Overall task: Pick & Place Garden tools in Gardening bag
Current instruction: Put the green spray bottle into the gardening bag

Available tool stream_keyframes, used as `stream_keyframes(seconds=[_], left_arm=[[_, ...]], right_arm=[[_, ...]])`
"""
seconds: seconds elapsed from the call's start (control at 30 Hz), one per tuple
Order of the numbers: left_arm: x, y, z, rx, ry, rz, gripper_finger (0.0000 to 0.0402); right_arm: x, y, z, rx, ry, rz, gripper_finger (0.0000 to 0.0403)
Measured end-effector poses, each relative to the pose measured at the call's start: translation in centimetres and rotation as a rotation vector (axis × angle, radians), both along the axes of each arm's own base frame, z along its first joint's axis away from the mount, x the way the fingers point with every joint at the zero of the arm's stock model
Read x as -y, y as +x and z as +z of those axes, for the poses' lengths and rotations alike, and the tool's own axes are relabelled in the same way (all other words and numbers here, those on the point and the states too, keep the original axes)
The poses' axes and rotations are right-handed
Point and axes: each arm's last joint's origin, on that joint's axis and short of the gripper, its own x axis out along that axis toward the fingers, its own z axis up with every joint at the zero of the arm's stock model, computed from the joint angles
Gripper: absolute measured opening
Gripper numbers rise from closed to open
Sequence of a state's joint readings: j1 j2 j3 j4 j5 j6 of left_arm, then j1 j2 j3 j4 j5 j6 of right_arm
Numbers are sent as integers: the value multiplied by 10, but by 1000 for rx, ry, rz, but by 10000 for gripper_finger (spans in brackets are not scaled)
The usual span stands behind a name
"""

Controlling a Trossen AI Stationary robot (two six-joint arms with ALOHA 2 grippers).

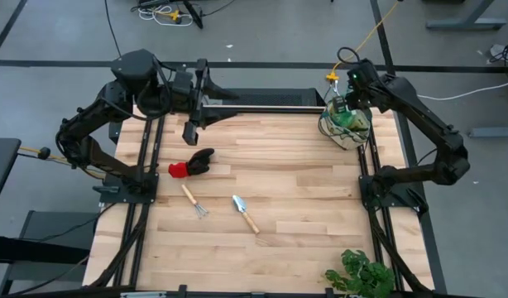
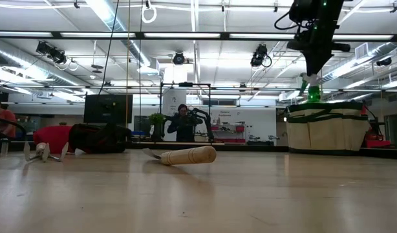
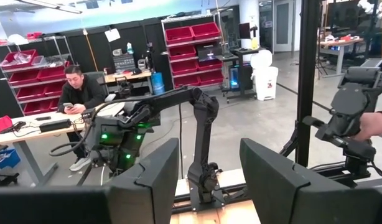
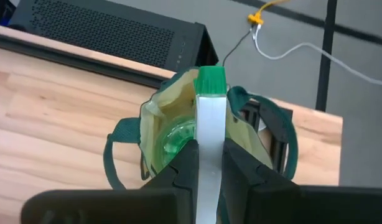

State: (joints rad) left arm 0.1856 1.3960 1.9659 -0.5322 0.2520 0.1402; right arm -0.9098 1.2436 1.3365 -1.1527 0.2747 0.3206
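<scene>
We see the green spray bottle point(image 4: 210, 124) clamped between the two fingers of the right gripper point(image 4: 209, 168), its body already down in the open mouth of the gardening bag point(image 4: 160, 118), which stands at the far right corner of the table point(image 1: 304, 207). We judge that the bottle is about to be lowered further or dropped inside. The risk here is the narrow opening: if the bottle comes down off-centre, it may catch the rim or a handle loop, or tip the soft bag.

The glove point(image 1: 190, 163), the mini rake point(image 1: 194, 201) and the trowel point(image 1: 245, 213) lie on the table, well apart from the bag; the leafy plant point(image 1: 361, 275) sits at the near edge. The left gripper point(image 1: 190, 132) waits over the far left side, its jaws parted and holding nothing.
</scene>
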Motion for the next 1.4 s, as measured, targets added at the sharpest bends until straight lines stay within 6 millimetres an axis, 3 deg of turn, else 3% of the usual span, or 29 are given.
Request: stream_keyframes(seconds=[0.5,0.8,1.03,1.4], left_arm=[[0,0,-2,-26,-4,0,177],[0,0,-3,-27,-3,0,177],[0,0,-4,-45,-6,0,177],[0,0,-5,-48,-6,0,177]], right_arm=[[15,2,-12,27,58,-111,47],[18,7,-13,52,77,-8,47],[17,8,-13,-56,51,159,47],[16,8,-13,-82,51,204,48]])
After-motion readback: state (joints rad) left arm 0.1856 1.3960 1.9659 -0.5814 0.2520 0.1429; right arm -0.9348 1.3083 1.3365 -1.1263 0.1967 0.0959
